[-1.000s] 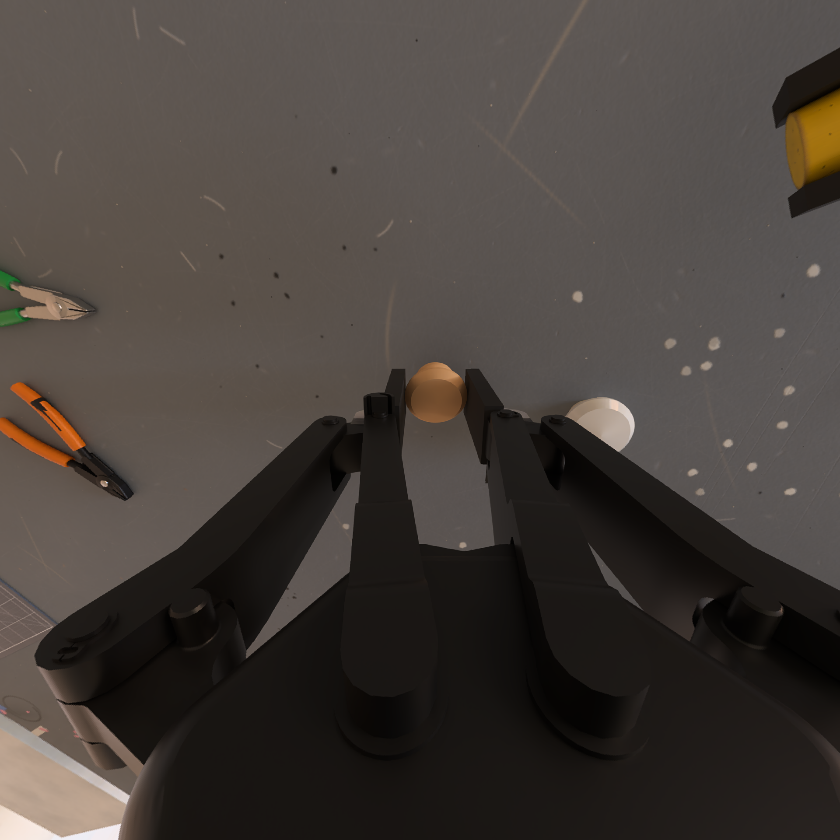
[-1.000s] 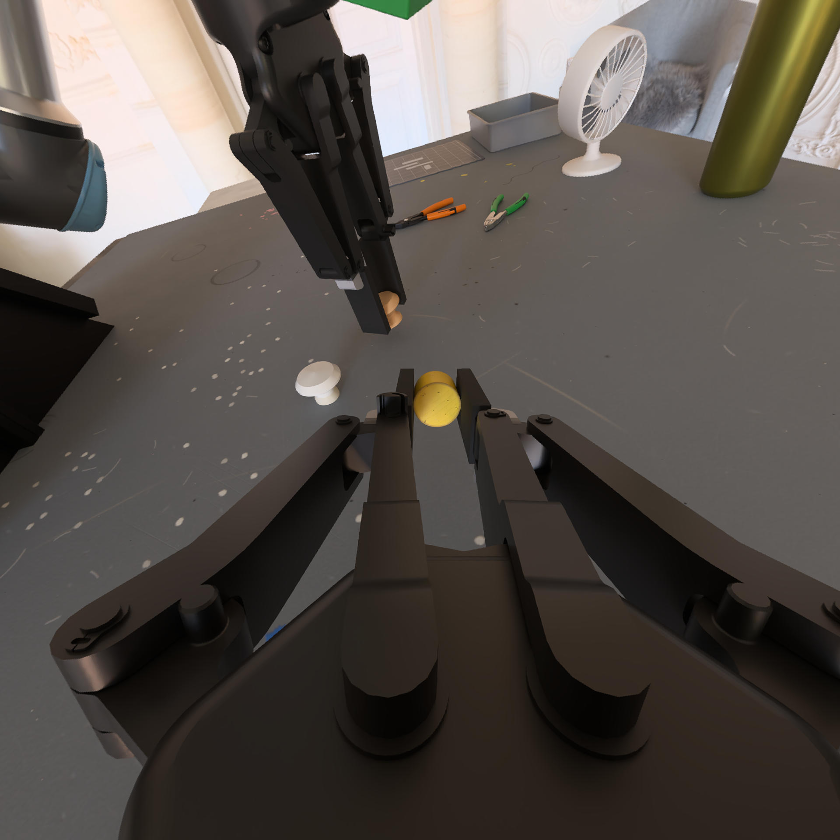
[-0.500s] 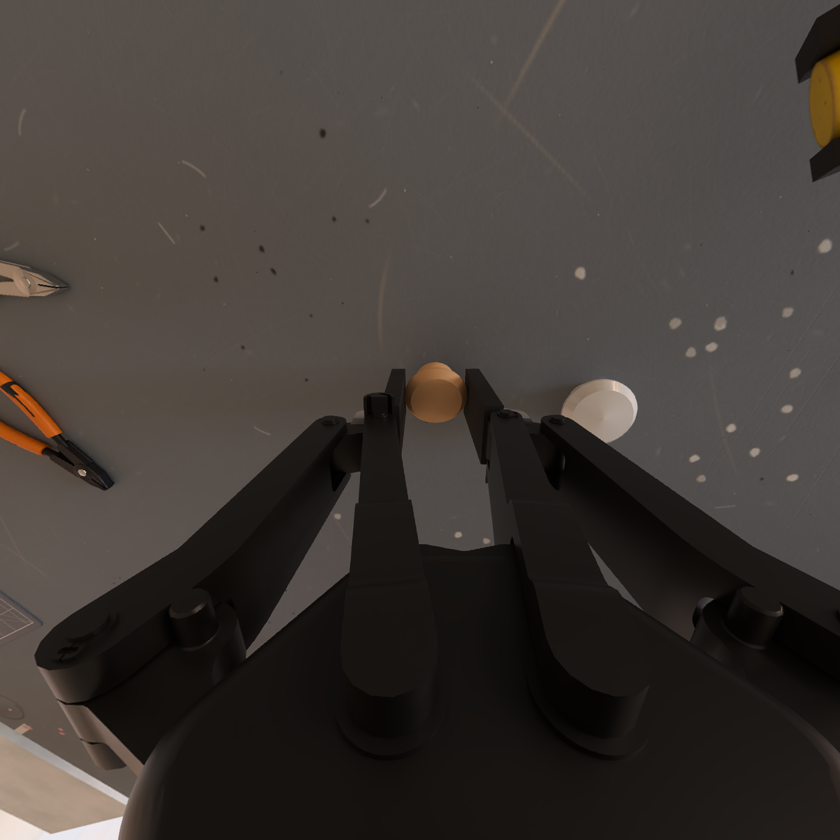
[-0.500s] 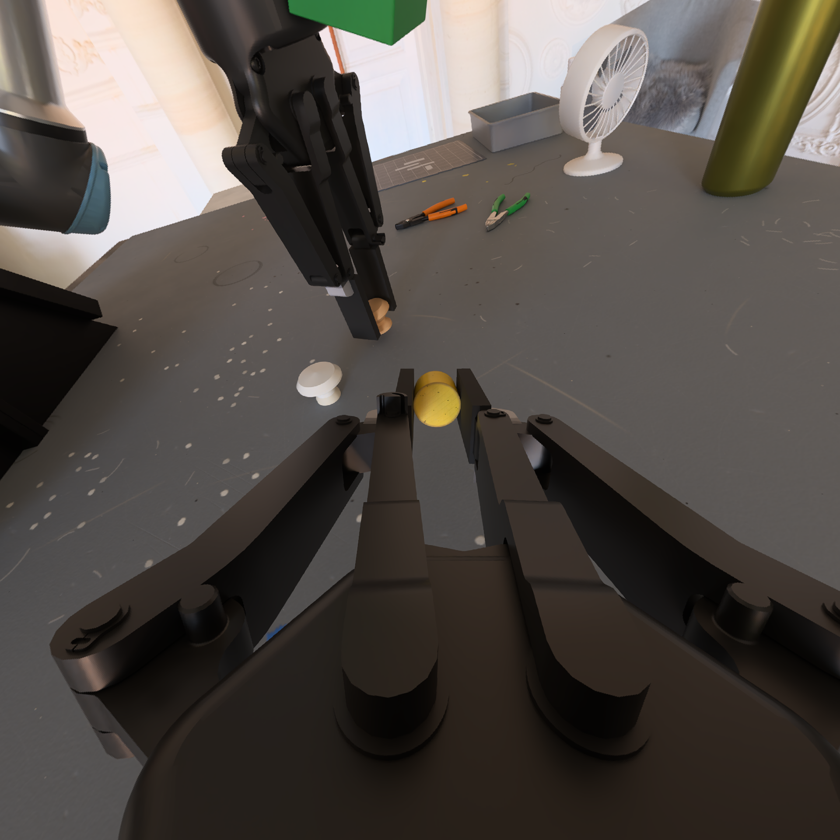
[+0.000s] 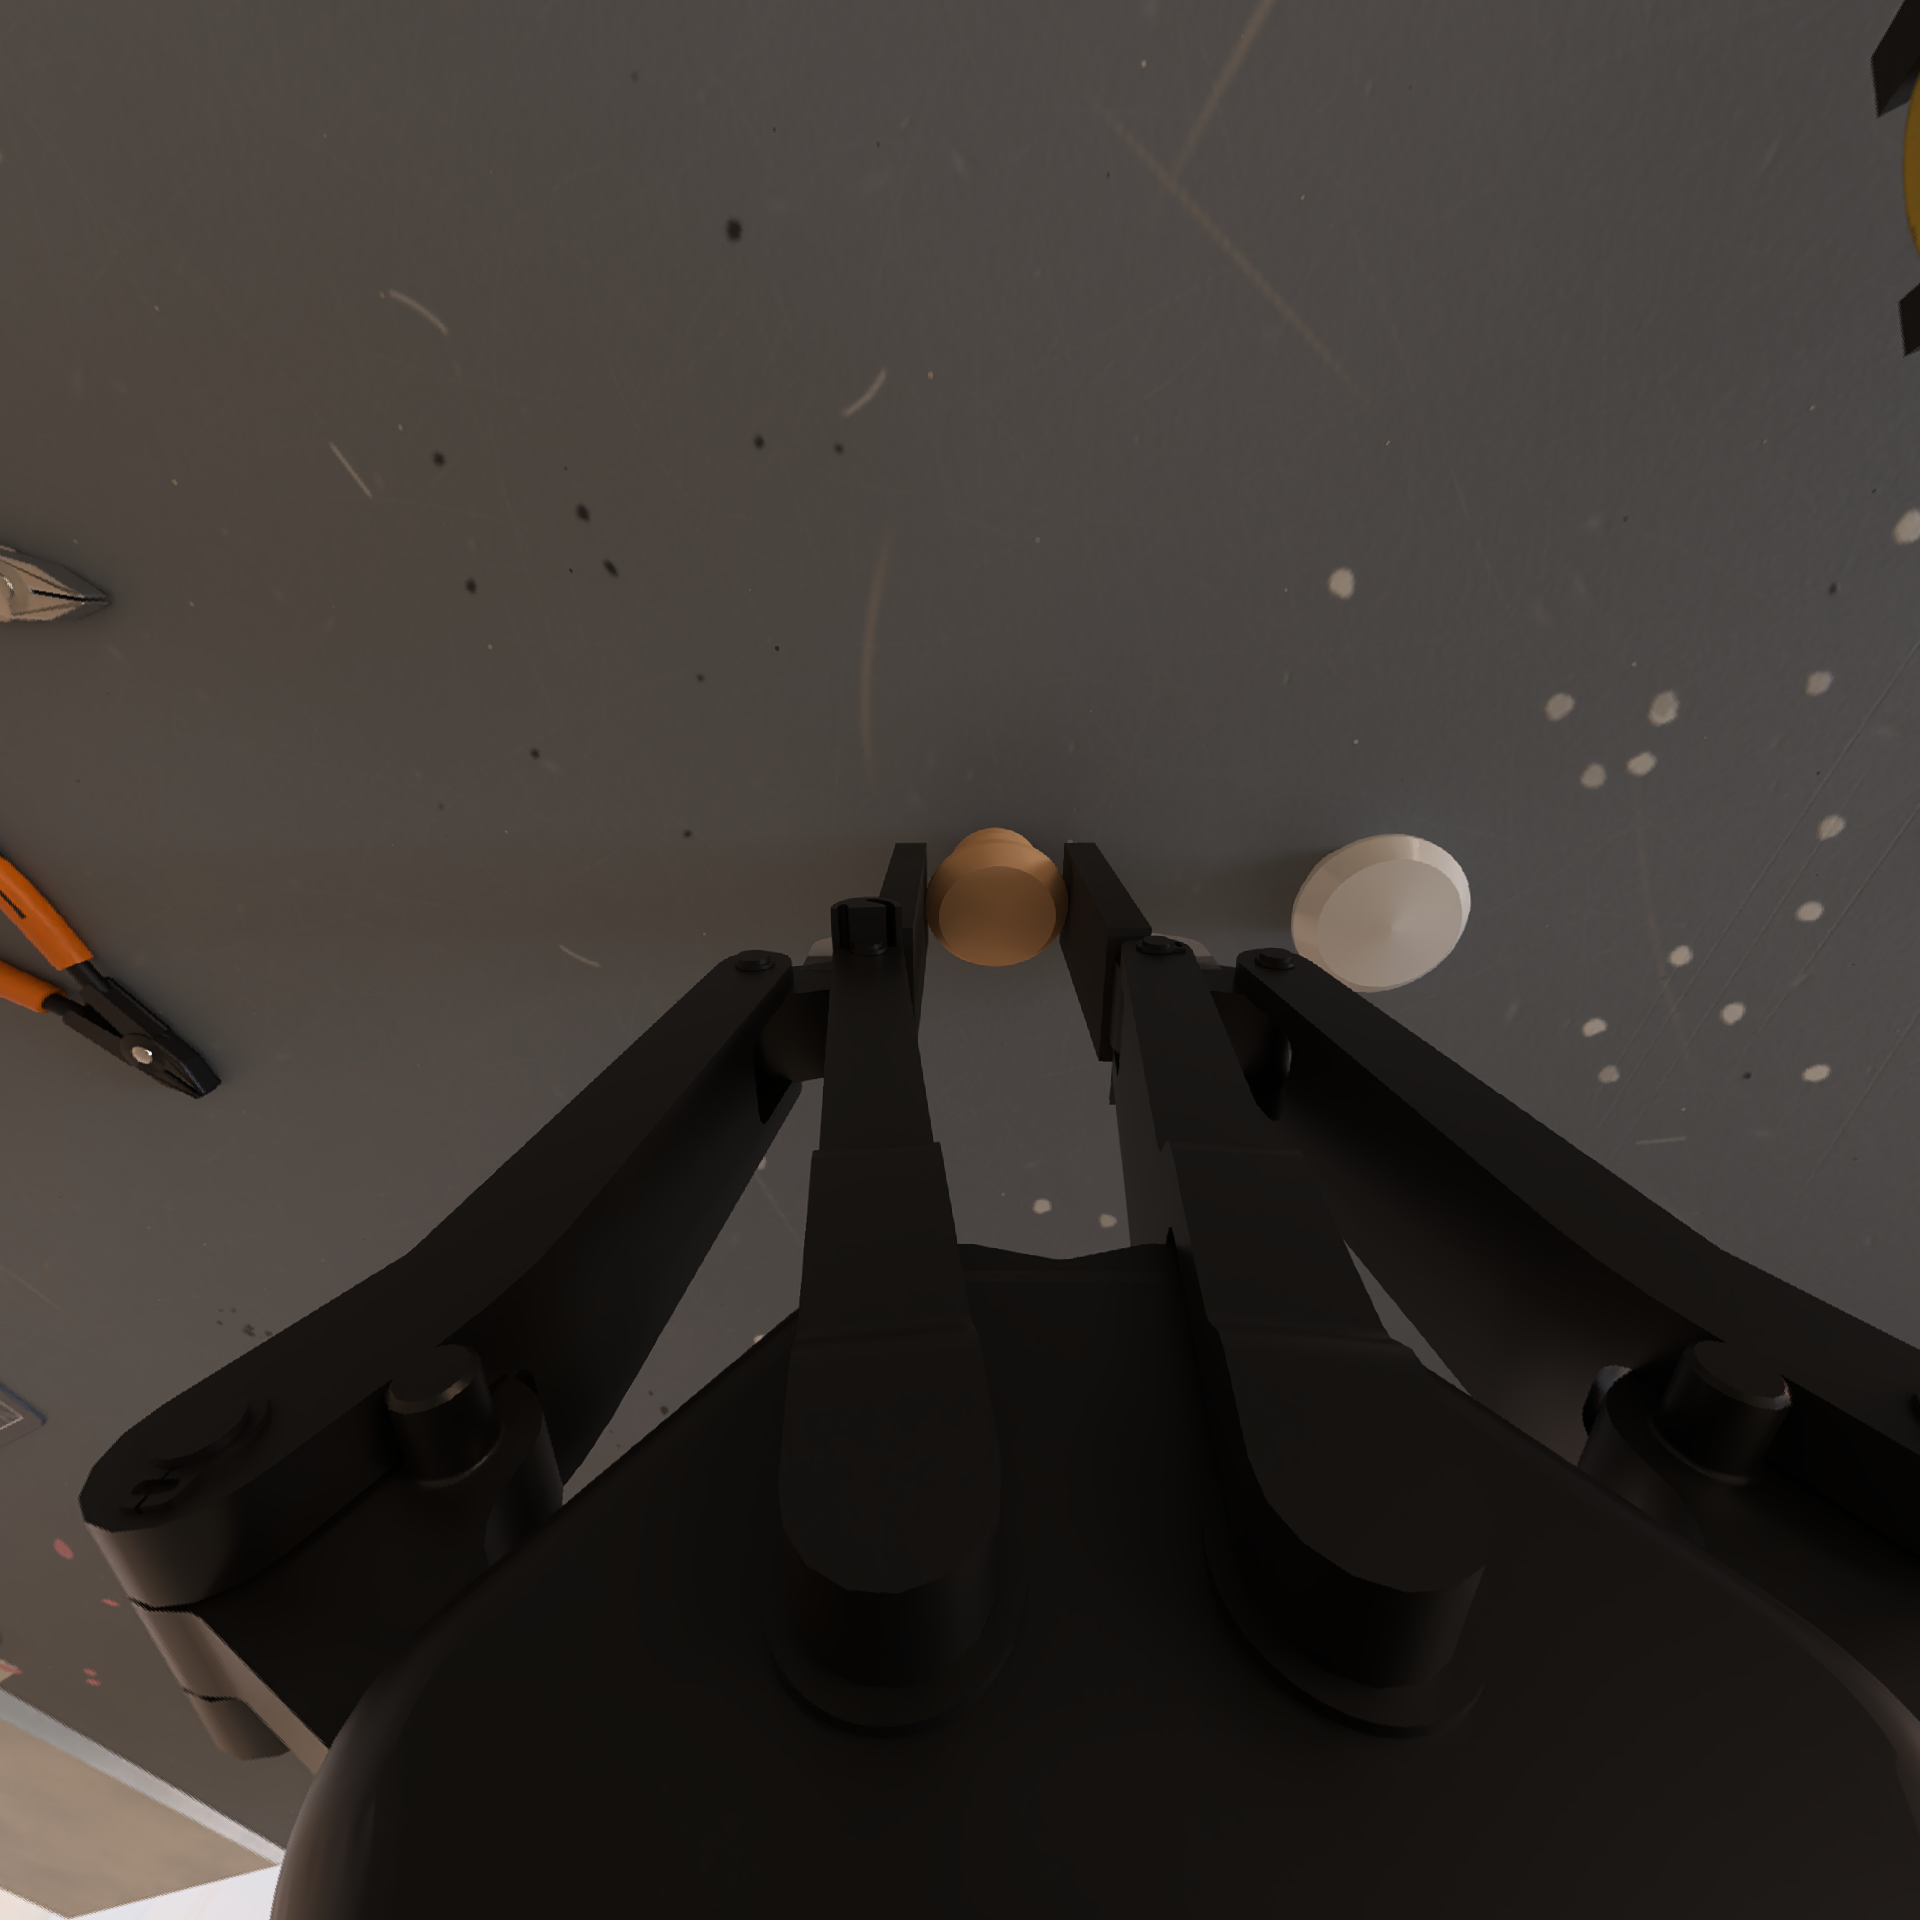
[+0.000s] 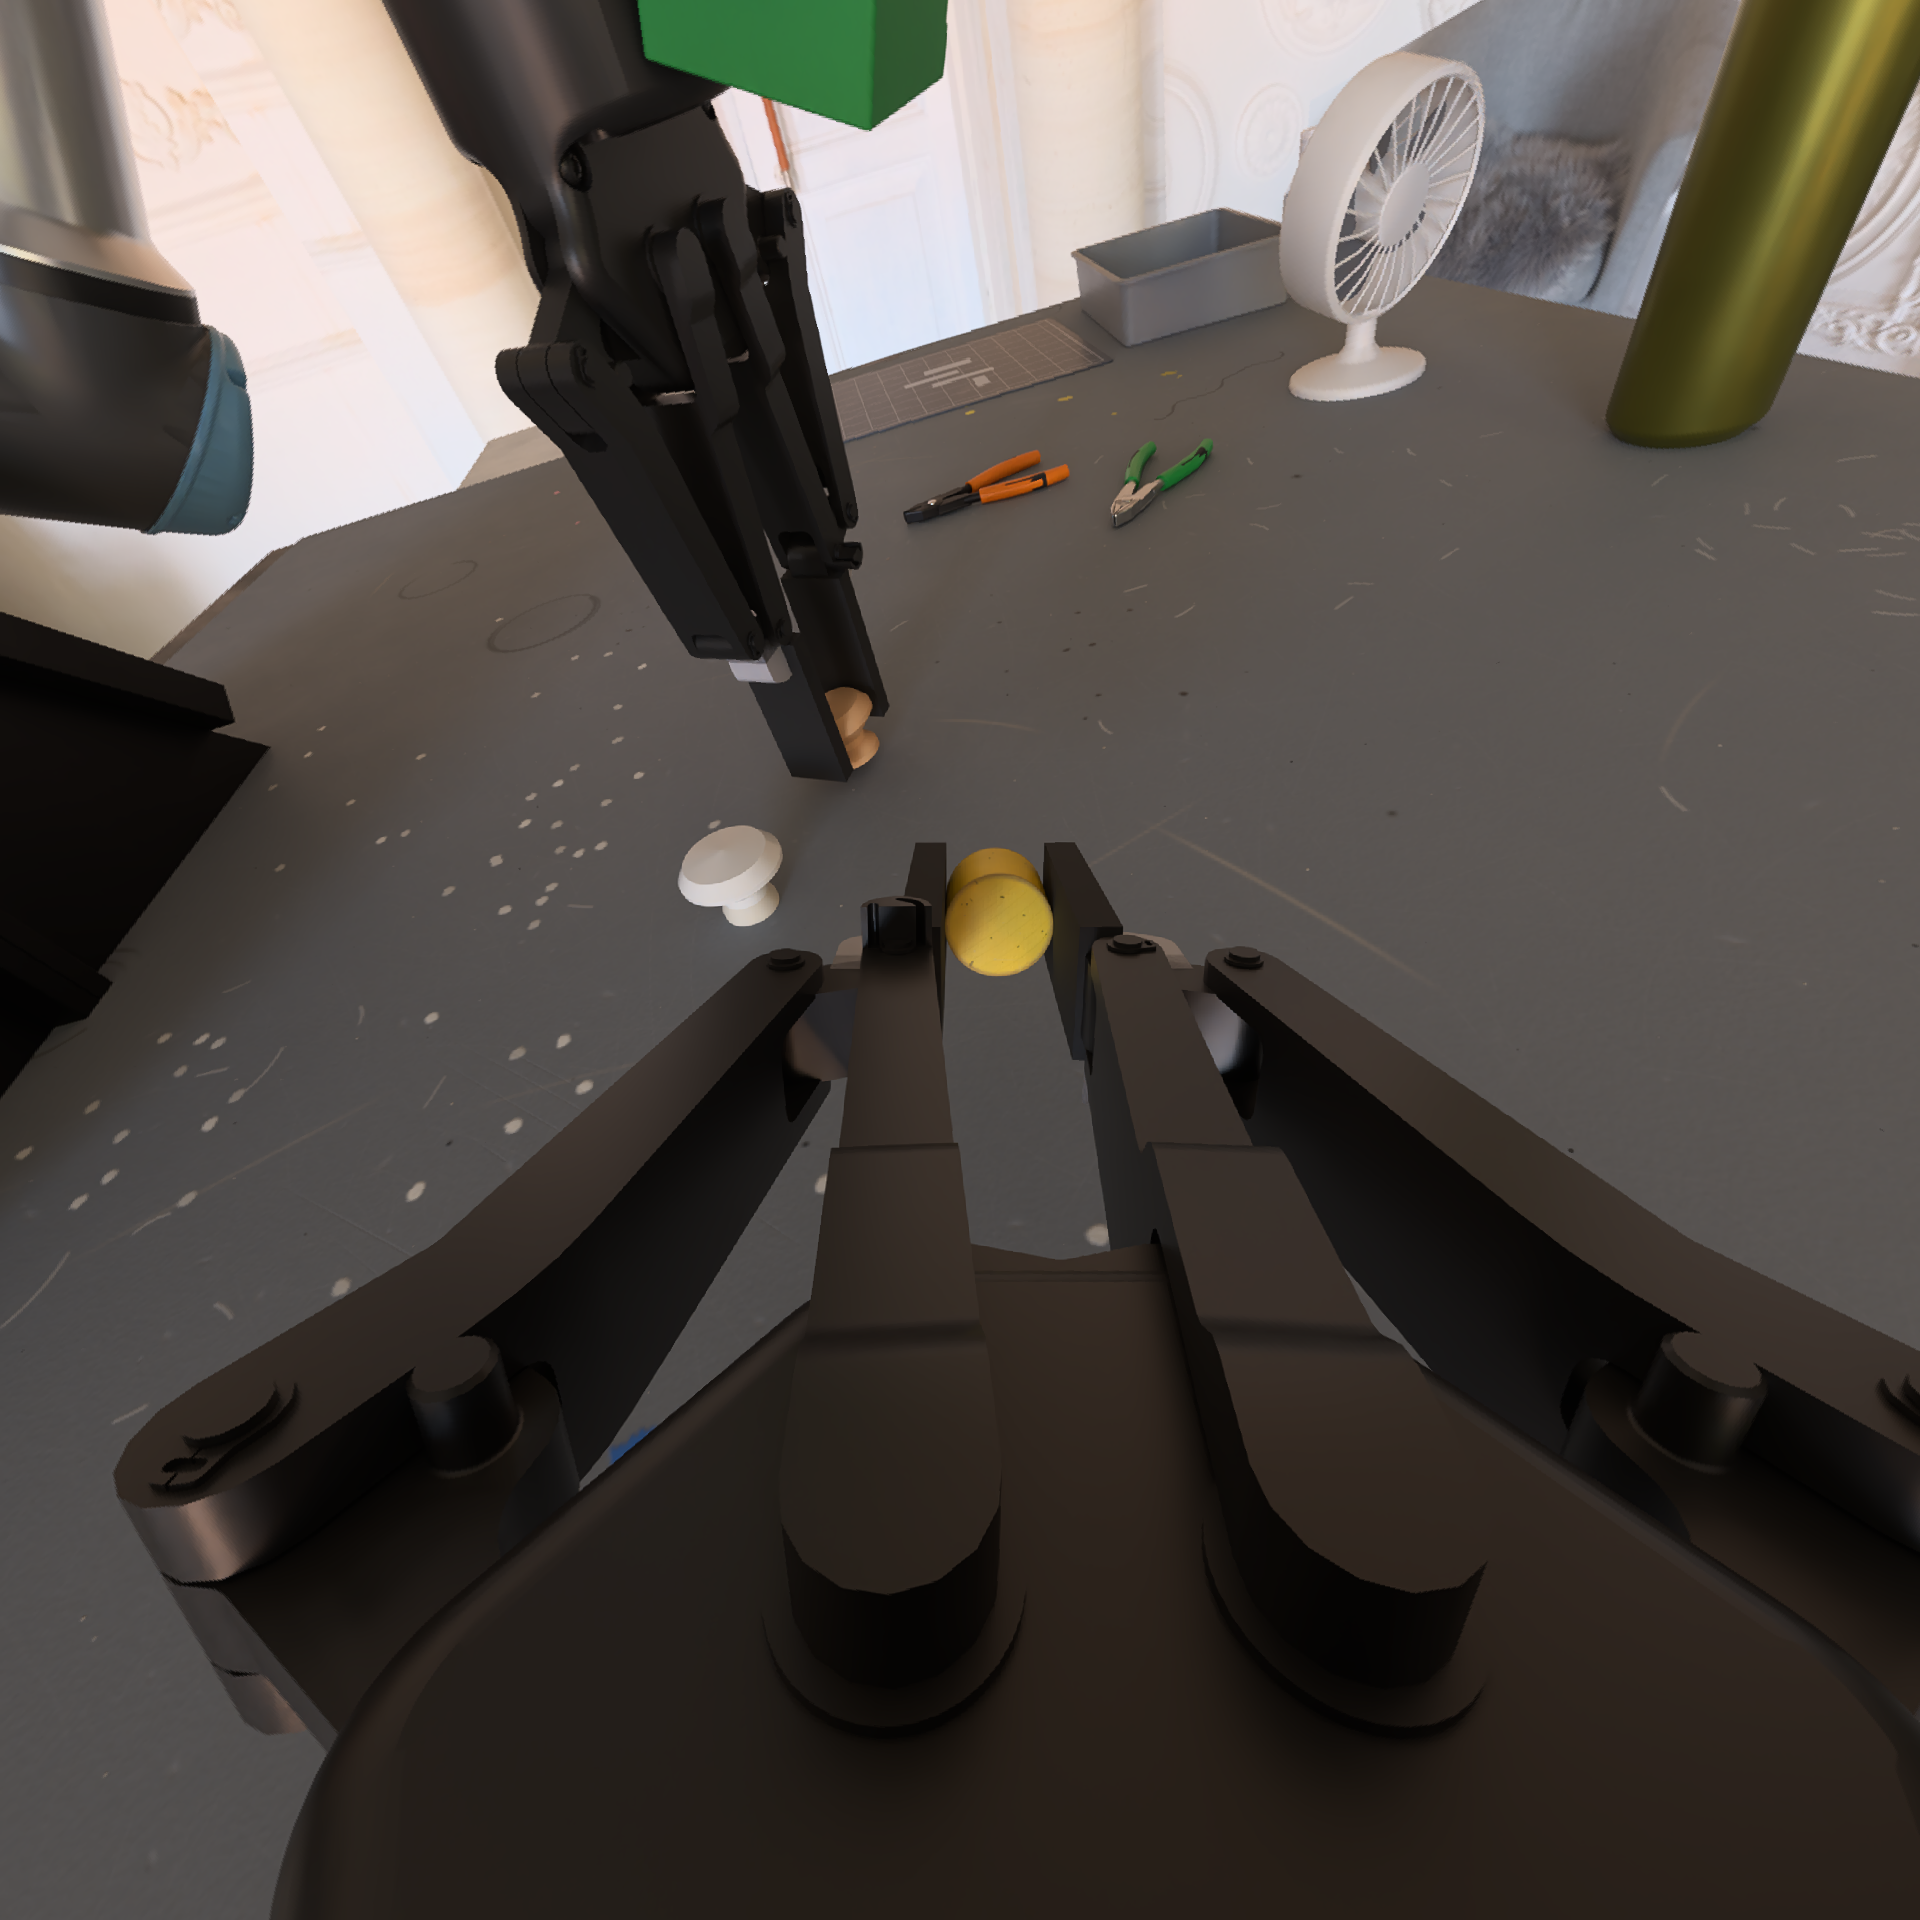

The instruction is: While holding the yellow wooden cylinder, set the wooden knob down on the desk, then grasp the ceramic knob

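Note:
My left gripper (image 5: 995, 883) is shut on the tan wooden knob (image 5: 995, 902) and holds it very close to the grey desk (image 5: 935, 416); whether it touches the desk I cannot tell. In the right wrist view this gripper (image 6: 842, 743) points down with the wooden knob (image 6: 854, 722) between its fingertips. The white ceramic knob (image 5: 1380, 909) stands on the desk just left of it, as seen in the right wrist view (image 6: 730, 871). My right gripper (image 6: 995, 883) is shut on the yellow wooden cylinder (image 6: 997, 925), held above the desk. The cylinder's edge shows in the left wrist view (image 5: 1912, 187).
Orange-handled pliers (image 6: 985, 486) and green-handled pliers (image 6: 1158, 480) lie farther back on the desk (image 6: 1455, 727). A white fan (image 6: 1371, 223), a grey bin (image 6: 1179, 272), a cutting mat (image 6: 966, 379) and an olive column (image 6: 1756, 218) stand at the far edge. A black block (image 6: 94, 790) sits left.
My left gripper has come down toward the desk with the wooden knob, shifting slightly toward the ceramic knob. My right gripper has stayed in place with the cylinder.

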